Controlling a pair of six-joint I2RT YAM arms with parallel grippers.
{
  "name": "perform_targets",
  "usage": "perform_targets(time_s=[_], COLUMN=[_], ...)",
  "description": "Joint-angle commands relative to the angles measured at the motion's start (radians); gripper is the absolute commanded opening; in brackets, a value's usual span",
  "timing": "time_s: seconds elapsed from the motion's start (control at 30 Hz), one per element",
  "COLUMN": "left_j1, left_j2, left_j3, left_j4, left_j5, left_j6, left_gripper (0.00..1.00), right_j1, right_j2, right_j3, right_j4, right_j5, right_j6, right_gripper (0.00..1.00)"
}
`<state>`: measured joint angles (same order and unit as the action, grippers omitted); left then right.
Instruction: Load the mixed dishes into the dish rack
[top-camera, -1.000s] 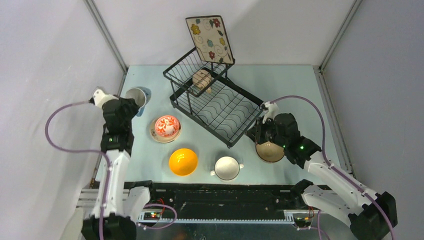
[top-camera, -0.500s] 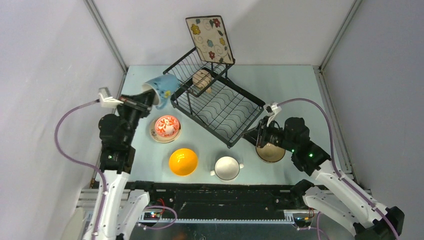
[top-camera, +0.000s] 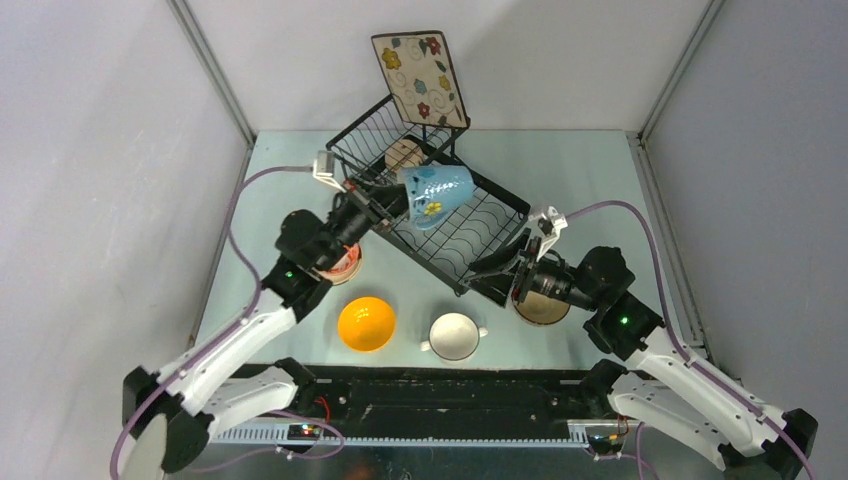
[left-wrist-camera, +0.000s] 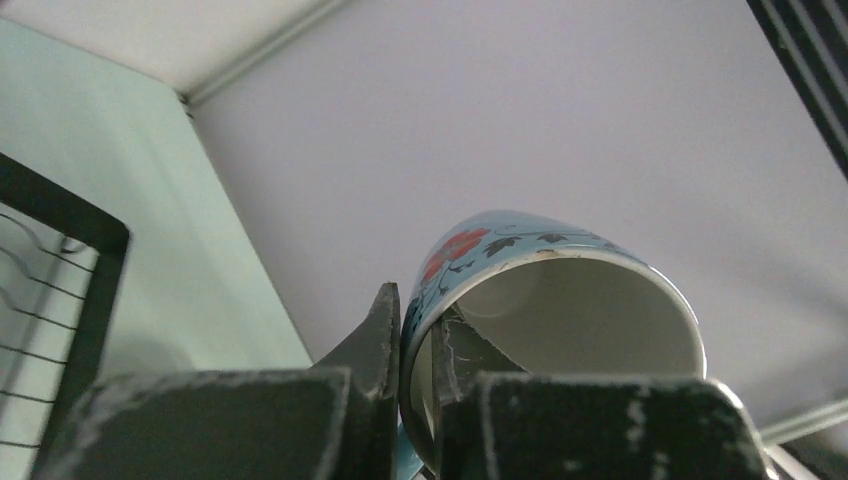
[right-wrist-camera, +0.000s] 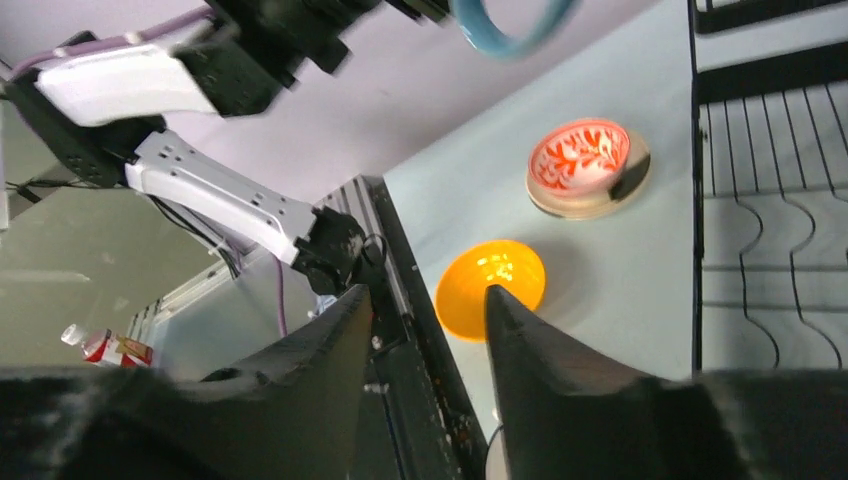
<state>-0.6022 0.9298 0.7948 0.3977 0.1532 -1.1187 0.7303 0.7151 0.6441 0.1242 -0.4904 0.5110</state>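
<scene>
Blue mug (top-camera: 436, 193): held on its side above the dish rack (top-camera: 468, 238), its rim pinched between the left fingers (left-wrist-camera: 372, 335), one inside, one outside. Right fingers (right-wrist-camera: 528, 345) spread apart, empty, near the tan bowl (top-camera: 543, 306) on the table (top-camera: 590, 180).

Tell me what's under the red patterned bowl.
A cream round plate lies under the red patterned bowl. Only the plate's rim shows around the bowl. Its middle is covered, so whether anything lies between them cannot be seen.
</scene>
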Motion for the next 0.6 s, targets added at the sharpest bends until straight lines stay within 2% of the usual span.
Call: perform_targets(time_s=[0.0,0.03,0.07,0.13,0.23,0.4,0.57], left_j1=[-0.051,-0.063,-0.07,-0.088,-0.113,-0.139,-0.162], left_j2=[0.079,0.101,0.118,0.128,0.14,0.172,0.203], left_j3=[0.02,0.025,0.027,0.035,0.069,0.107,0.12], left_j4=[0.354,0.368,0.385,0.392,0.368,0.373,0.381], left_j5=[0.038,0.039,0.037,0.028,0.046,0.083,0.098], left_j6=[-0.184,-0.213,-0.223,-0.243,-0.264,-0.332,-0.393], left_gripper=[0.0,0.0,0.0,0.0,0.0,0.0,0.0], right_j1=[0.018,0.02,0.022,0.021,-0.004,-0.108,-0.111], right_j2=[0.011,0.01,0.005,-0.006,-0.009,0.034,0.081], right_j3=[0.009,0.007,0.005,0.002,0.002,0.002,0.002], right_j4=[0.179,0.202,0.212,0.246,0.29,0.442,0.543], right_j5=[0.017,0.023,0.034,0.049,0.035,-0.075,-0.095], right_j6=[0.009,0.001,-0.017,-0.052,-0.048,0.066,0.088], right_gripper=[0.64,0.7,0.8,0.89,0.91,0.91,0.92])
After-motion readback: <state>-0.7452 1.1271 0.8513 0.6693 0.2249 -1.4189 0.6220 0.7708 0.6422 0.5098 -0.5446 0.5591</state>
